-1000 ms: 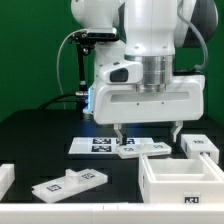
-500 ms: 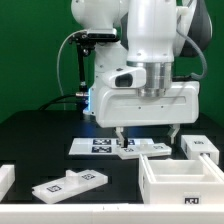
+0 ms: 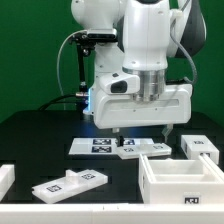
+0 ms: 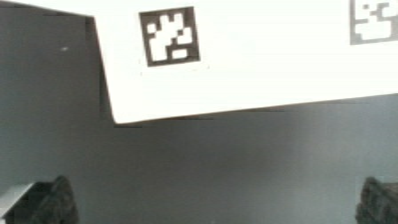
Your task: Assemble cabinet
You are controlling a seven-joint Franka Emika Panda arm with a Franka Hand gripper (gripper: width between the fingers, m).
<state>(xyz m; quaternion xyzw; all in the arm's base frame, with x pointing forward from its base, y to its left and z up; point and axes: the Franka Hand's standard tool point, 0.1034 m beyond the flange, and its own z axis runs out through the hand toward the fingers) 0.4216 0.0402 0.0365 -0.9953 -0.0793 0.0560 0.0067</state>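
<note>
The gripper [image 3: 143,132] hangs over the black table [image 3: 40,140] near the middle of the exterior view, its 2 fingers [image 3: 118,132] spread wide apart with nothing between them and their tips clear of everything beneath. The cabinet is not joined up; its matte white parts lie loose on the table. The open box [image 3: 175,196] sits at 4 o'clock in the exterior view, upright with its mouth facing up. A small block [image 3: 201,147] lies at 3 o'clock, behind the box and apart from it. A flat tagged panel [image 3: 68,182] rests at 7 o'clock, and an end block [image 3: 4,180] is cut off by the frame edge at 8 o'clock. A low tagged piece [image 3: 147,150] lies just below the fingers, beside the marker board [image 3: 95,146], which is flat on the table toward 9 o'clock of that piece. In the wrist view, both dark fingertips [image 4: 43,200] show far apart over bare table, with a white sheet [image 4: 231,70] bearing 2 tags beyond them; which piece this is I cannot tell.
</note>
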